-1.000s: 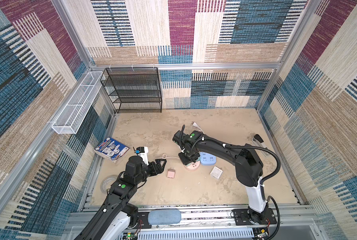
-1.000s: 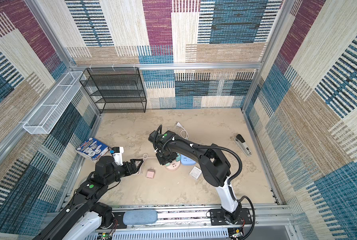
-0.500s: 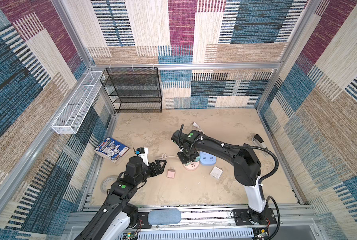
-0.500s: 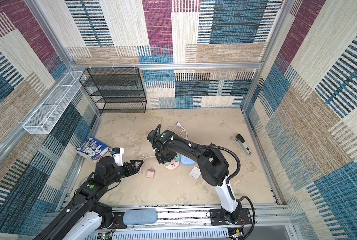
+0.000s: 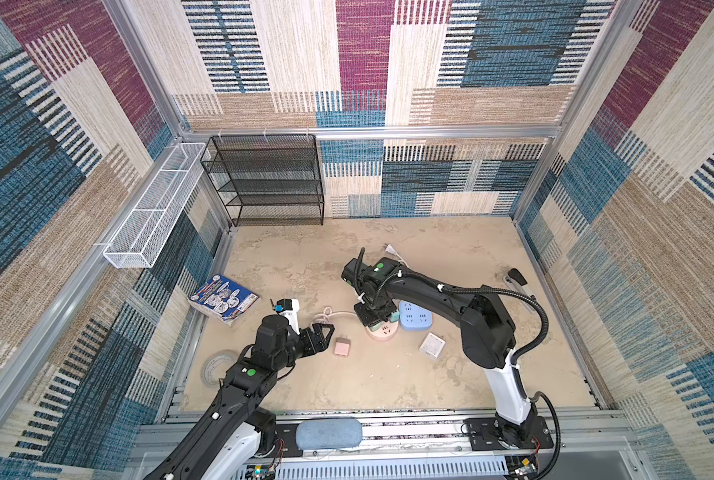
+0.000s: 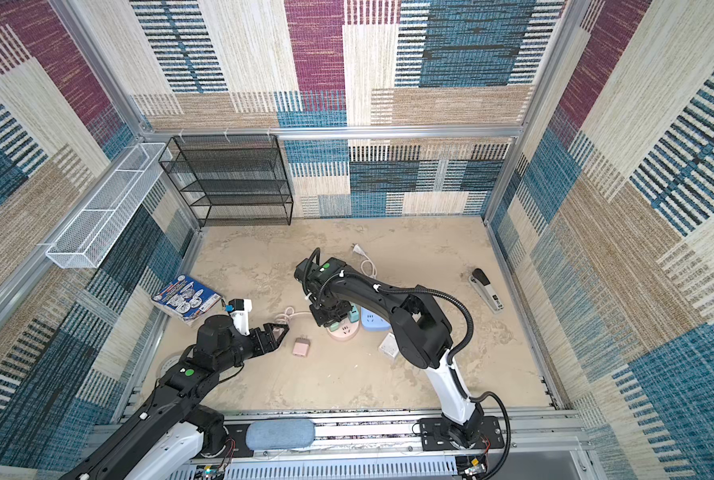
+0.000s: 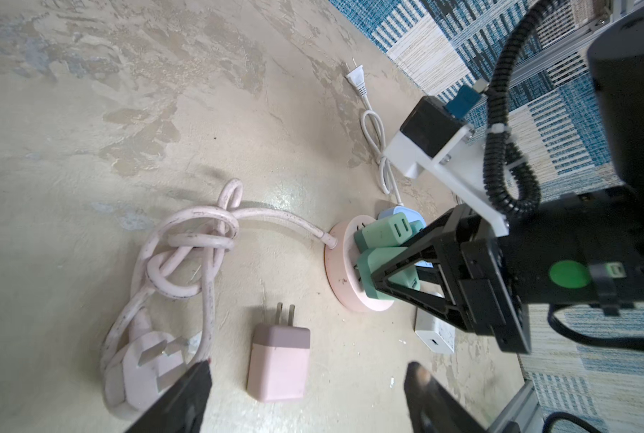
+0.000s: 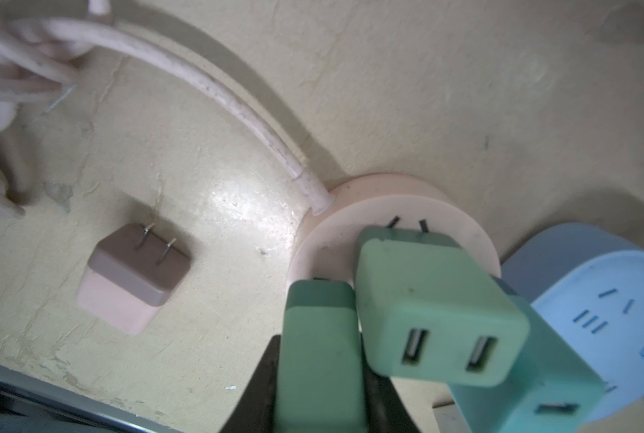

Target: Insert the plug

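A round pink socket lies mid-floor. My right gripper is shut on a green plug, whose dark front end meets the socket's face; its prongs are hidden. A second green plug stands in the socket beside it. A pink charger lies flat, prongs bare. My left gripper hovers open just left of it, empty.
A blue power strip and a white charger lie right of the socket. The pink cord is knotted, with its three-pin plug near my left fingers. A book, tape roll, stapler and black rack line the edges.
My right wrist has shifted slightly left over the round socket and its jaws have closed on the green plug. The left arm has hardly moved.
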`<state>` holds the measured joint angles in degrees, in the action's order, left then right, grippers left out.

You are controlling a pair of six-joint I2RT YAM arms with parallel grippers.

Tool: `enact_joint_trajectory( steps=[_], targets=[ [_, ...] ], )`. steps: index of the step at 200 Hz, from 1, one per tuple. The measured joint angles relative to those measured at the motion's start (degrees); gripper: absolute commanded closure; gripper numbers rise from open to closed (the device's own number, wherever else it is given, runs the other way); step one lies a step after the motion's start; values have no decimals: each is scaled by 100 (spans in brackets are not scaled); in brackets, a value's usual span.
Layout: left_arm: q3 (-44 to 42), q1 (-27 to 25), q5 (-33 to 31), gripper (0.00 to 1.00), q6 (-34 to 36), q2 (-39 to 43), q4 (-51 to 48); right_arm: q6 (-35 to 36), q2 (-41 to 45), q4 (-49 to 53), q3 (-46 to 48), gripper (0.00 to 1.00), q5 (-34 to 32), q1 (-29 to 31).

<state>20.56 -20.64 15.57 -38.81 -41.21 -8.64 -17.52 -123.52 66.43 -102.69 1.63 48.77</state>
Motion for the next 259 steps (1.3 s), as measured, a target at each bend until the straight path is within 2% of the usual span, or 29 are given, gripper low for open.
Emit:
enact_joint_trajectory(
  steps=[44,88,99,110,117,161,259],
  targets=[
    [-11,0,26,17,0,-186,179,90,-199,48,-70,100,323,-129],
    [-11,0,92,16,0,-350,302,79,-415,297,-363,100,350,-151],
    [-9,0,105,16,-2,-378,308,61,-448,382,-461,83,330,-149],
    [-2,0,109,16,-2,-380,304,57,-470,450,-538,77,323,-149],
    [20,0,109,16,-2,-378,299,35,-470,461,-573,69,310,-142],
    [109,0,114,15,-2,-223,264,-26,-339,212,-444,48,26,4],
    [289,-4,127,15,0,-66,-22,-321,284,-216,59,49,-428,151]
  ],
)
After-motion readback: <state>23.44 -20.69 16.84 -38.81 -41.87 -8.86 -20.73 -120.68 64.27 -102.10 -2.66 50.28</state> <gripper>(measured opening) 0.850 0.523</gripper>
